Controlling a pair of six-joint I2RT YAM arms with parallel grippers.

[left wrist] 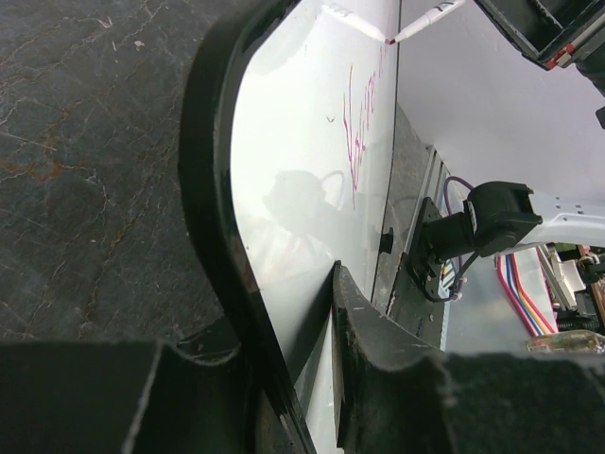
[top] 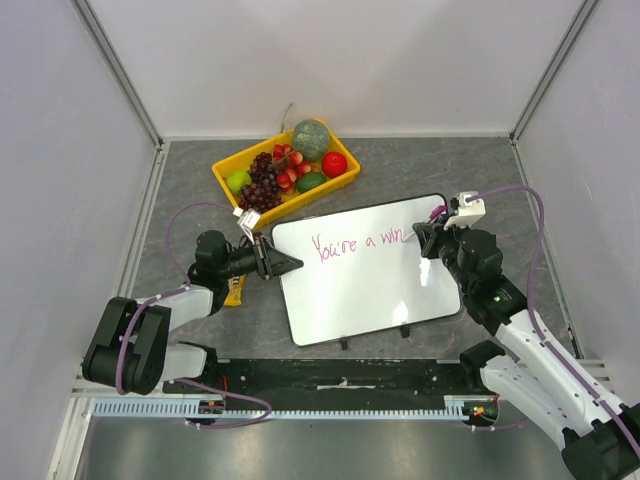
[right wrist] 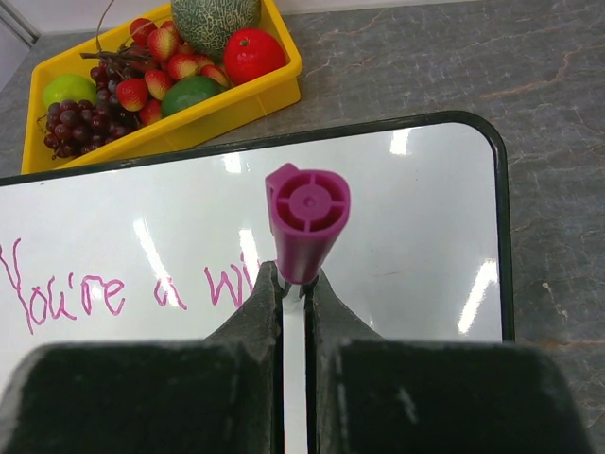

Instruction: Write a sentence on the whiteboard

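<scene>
Top external view shows the left gripper (top: 290, 264) pinching the left edge of the whiteboard (top: 370, 290), one finger above the rim and one below (the left wrist view shows the black rim sitting between them). The board is propped up at a slant, stretching from that gripper across to the right gripper (top: 425, 238). The right gripper's fingers are pressed together on a marker (right wrist: 307, 213), whose magenta end sticks up just above them and whose tip meets the board. Pink writing (top: 355, 242) reading "You're a win" runs away to this gripper's left. A yellow tray (right wrist: 236, 112) of fruit sits beyond the board's far edge.
</scene>
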